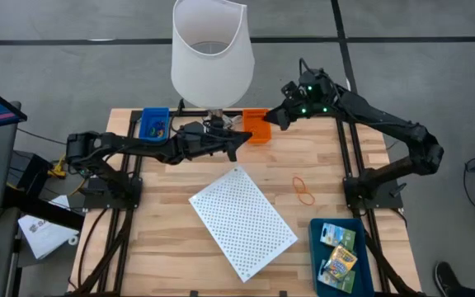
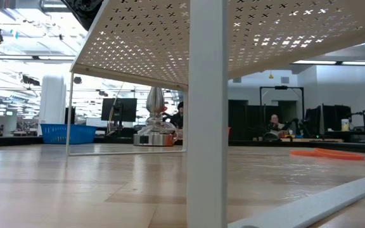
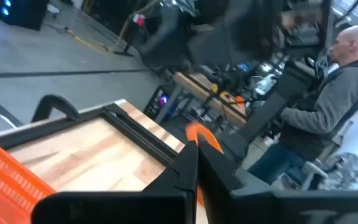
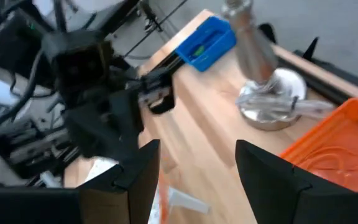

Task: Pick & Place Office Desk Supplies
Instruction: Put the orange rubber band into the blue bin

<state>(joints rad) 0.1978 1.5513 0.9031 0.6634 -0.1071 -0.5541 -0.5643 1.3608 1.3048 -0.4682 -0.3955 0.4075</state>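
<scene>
Both my grippers over the orange bin

My left gripper point(image 1: 236, 147) pinches a thin orange rubber band point(image 3: 205, 138) beside the ribbed plastic orange bin point(image 1: 256, 125); my right gripper point(image 1: 272, 118) hovers spread. More bands point(image 1: 303, 189) lie on smooth wood table point(image 1: 163, 223).

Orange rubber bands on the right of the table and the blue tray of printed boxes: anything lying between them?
No. In the high view only bare wood separates the orange rubber bands from the blue tray nearer the front edge.
</scene>
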